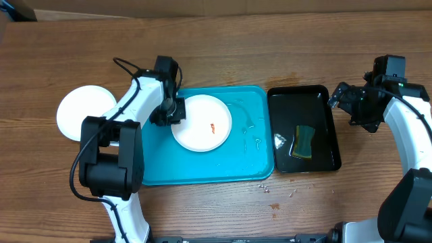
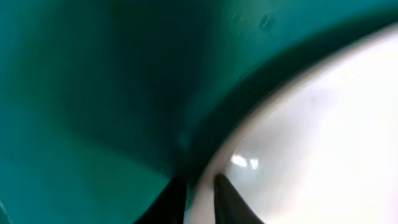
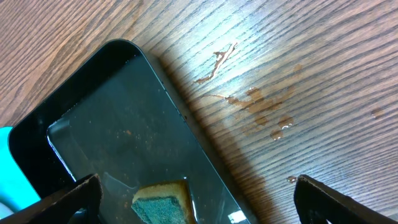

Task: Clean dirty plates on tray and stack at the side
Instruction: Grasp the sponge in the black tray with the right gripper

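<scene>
Table (image 1: 223, 47); left gripper (image 1: 175, 113) apparently on plate (image 1: 202, 116)

No text, label, brand or number is legible on the turquoise tray (image 1: 202, 169), smeared plate (image 1: 196, 135) or black tray (image 1: 283, 101).

Tray (image 1: 250, 162) glossy turquoise plastic; plate (image 1: 199, 135) smooth white; table (image 1: 270, 54) grained wood.

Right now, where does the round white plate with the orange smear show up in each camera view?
Overhead: round white plate with the orange smear, centre, on the turquoise plastic tray.
Left wrist: the plate fills the lower right, blurred.
Right wrist: not in it.
Shared landmark: the tray, upper left in left wrist, a sliver at right wrist's left edge.
</scene>
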You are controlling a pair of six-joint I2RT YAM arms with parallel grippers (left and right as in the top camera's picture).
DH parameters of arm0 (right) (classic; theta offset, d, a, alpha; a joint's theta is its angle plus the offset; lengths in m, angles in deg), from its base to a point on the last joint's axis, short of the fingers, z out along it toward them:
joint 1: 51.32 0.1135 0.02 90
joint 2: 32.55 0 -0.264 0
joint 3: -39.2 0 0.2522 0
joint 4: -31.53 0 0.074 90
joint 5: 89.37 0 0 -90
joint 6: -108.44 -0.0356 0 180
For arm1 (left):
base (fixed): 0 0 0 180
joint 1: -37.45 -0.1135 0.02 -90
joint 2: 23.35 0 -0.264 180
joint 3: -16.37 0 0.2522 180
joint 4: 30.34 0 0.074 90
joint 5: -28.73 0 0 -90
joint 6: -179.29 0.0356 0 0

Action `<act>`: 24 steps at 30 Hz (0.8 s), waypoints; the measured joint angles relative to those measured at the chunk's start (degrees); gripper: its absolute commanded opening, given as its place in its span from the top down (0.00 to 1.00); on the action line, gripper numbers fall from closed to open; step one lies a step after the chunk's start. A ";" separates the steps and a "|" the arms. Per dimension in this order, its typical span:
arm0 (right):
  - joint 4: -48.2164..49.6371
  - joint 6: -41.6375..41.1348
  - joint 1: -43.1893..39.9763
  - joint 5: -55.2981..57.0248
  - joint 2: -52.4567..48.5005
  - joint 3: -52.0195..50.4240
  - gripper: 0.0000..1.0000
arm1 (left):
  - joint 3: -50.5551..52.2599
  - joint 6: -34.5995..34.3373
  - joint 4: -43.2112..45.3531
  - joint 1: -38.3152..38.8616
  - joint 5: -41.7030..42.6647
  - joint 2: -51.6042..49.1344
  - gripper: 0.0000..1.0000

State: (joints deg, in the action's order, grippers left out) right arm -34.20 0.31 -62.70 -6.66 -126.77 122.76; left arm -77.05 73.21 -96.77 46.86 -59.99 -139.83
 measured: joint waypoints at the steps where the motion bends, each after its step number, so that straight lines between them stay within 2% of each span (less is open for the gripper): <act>1: -0.02 0.02 0.00 0.02 0.00 0.00 0.00 | 0.20 -0.02 -0.07 0.00 0.28 0.24 0.95; 10: 0.61 -0.02 0.00 -1.64 0.00 0.00 0.00 | 0.24 0.00 -0.42 0.00 3.06 0.55 0.95; 15: -8.02 0.35 -0.02 -7.63 -0.09 2.86 0.00 | 0.33 -0.02 -1.55 0.39 3.48 0.55 0.94; 17: -14.01 1.16 0.72 -8.44 -0.26 6.45 0.00 | 0.42 -0.02 -1.55 0.72 3.43 0.55 0.89; 20: -20.81 1.55 4.50 -6.88 -0.24 11.41 0.00 | 0.63 -0.02 -1.27 1.16 3.41 0.55 0.86; 24: -25.38 -1.22 12.09 -0.74 -0.24 11.58 0.00 | 0.87 -0.04 -1.14 1.70 3.34 0.55 0.86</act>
State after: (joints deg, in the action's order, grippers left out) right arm -59.58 -0.91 -50.61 -7.40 -127.01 134.35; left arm -76.17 73.17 -97.90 48.56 -56.65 -139.29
